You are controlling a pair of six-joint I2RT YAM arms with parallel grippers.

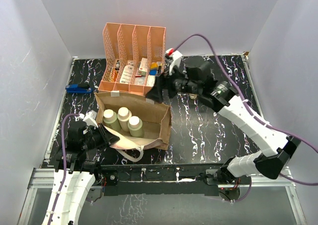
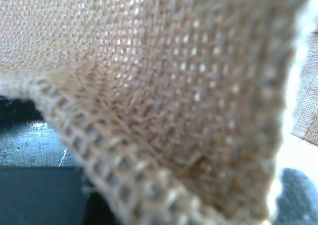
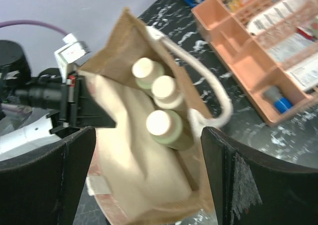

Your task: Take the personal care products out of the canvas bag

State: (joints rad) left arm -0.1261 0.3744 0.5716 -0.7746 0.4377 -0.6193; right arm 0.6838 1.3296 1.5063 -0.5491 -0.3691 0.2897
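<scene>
Three pale olive-green bottles [image 1: 123, 116] with cream round caps stand upright in a row inside the canvas bag [image 1: 155, 116], close together along its left half. From the right wrist view they run diagonally, and the nearest one shows its greenish shoulder under the cap. No other bottle shows in the bag. The canvas bag is a boxy tan-brown tote of coarse open weave with a paler lining. It sits open-mouthed on the black, white-veined tabletop [image 1: 208, 130], left of centre, just in front of the orange slotted file rack [image 1: 133, 41]. Small white tabs [image 1: 115, 93] mark its far rim. A cream strap handle [image 1: 132, 154] droops over its near side toward the arm bases. The left pincer [image 1: 107, 135] is at the bag's near left wall, its dark fingers closed on the fabric, one of them lying against the lining. Its own camera is filled by blurred tan weave and a folded edge. The right pincer [image 1: 160, 88] hovers over the bag's far right corner, tilted down at the mouth. Its two black fingers [image 3: 49, 180] are spread wide with nothing between them, framing the bottles from above. Printed boxes [image 1: 130, 73] lie in the floor of the rack.
</scene>
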